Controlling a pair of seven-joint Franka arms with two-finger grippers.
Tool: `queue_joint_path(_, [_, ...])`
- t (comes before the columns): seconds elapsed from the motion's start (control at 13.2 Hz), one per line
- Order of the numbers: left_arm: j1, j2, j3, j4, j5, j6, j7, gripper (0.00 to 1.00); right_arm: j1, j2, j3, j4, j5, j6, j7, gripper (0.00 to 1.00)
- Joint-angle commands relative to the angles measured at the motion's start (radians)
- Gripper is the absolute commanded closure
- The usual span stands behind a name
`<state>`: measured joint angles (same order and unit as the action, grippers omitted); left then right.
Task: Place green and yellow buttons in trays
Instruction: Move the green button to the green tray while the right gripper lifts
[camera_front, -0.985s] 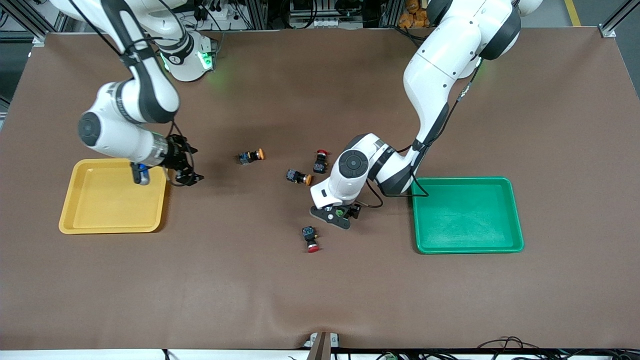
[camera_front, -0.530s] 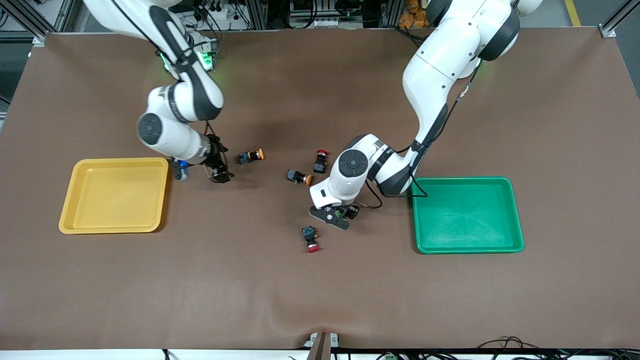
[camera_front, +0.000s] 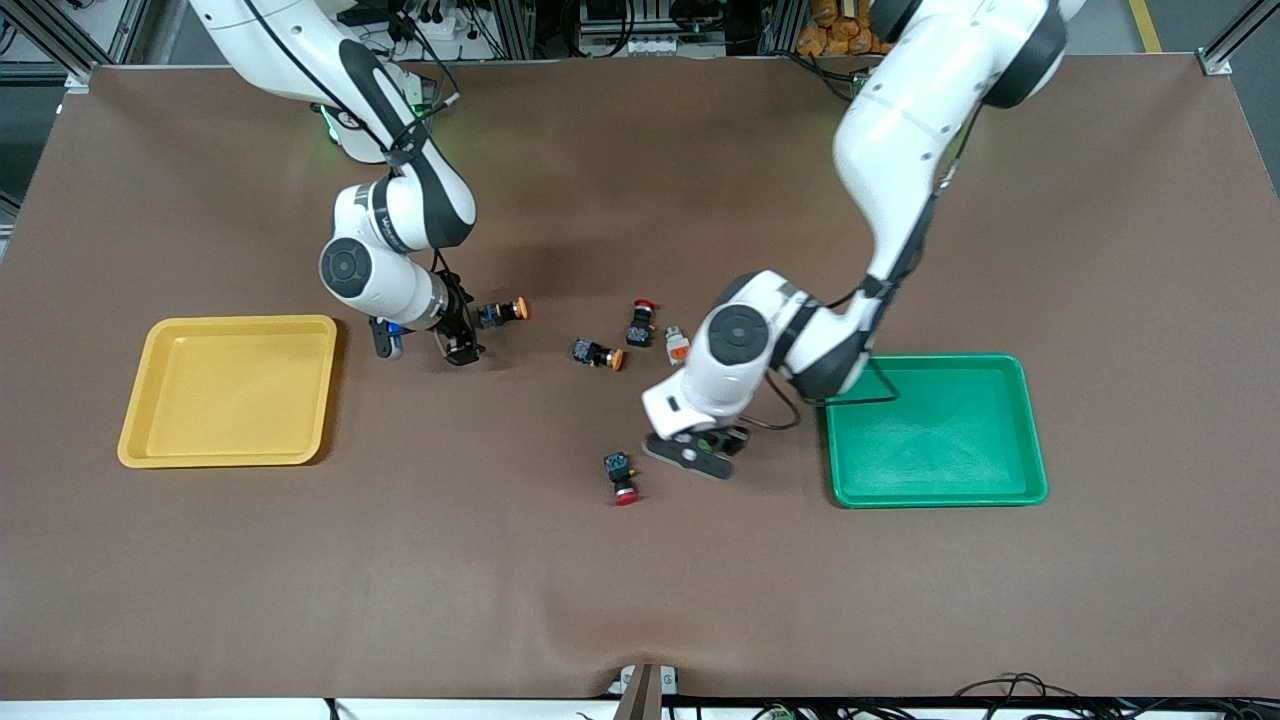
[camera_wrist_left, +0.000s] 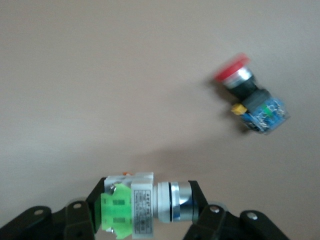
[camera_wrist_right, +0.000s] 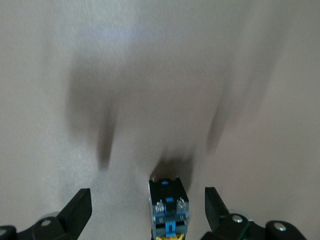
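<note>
My left gripper is shut on a pale grey button with a green back, just above the table between a red-capped switch and the green tray. My right gripper is open and straddles a black-bodied button with an orange-yellow cap; its body lies between the fingers without touching them. A second orange-capped button and a pale grey button with an orange face lie mid-table. The yellow tray sits at the right arm's end.
Another red-capped switch lies between the second orange-capped button and the grey one. The red-capped switch near my left gripper also shows in the left wrist view. Both trays hold nothing.
My right arm swung from the yellow tray to the orange-capped button. My left gripper closed on the green button and shifted toward the green tray, uncovering the grey orange-faced button.
</note>
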<state>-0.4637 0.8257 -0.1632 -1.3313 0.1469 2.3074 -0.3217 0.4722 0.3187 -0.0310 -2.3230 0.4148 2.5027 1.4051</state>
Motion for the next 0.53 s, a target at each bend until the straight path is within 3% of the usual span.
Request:
queue_joint_path(0.0, [0.088,-0.101,-0.015,-0.031,0.013,-0.104,-0.007,1.0,0.023,-0.01,-0.009,-0.018,0.024,0.025,0.014,0.0])
queue_joint_path(0.38, [0.267,-0.21,-0.015,-0.196,0.014,-0.184,-0.002,1.0,0.078,0.04,-0.009,-0.018,0.039,0.09,0.023,0.0])
queue_joint_path(0.45, [0.304,-0.223,-0.015,-0.235,0.014,-0.184,-0.002,1.0,0.08,0.048,-0.009,-0.018,0.039,0.091,0.023,0.09])
